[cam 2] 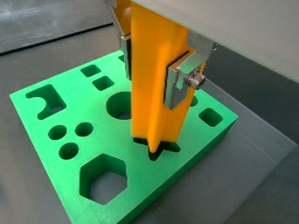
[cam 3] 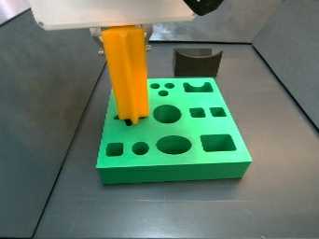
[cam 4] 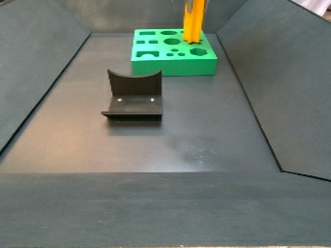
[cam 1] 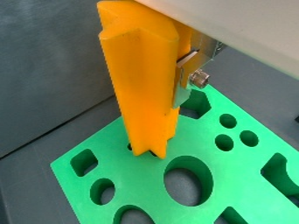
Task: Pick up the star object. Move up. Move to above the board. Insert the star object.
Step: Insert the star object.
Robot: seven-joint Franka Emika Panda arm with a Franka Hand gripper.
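The worktop (cam 4: 168, 136) is a dark grey, matt floor with sloping dark walls around it. On it sits the bright-green board (cam 3: 174, 154), a smooth block pierced by round, square, oval and hexagonal holes. The hand (cam 2: 158, 66) is above the board's edge, its silver fingers (cam 2: 181, 79) clamped on the star object (cam 3: 127, 79), a ridged orange peg standing upright with its tip just above the star hole. The dark fixture (cam 4: 132, 97) stands well apart.
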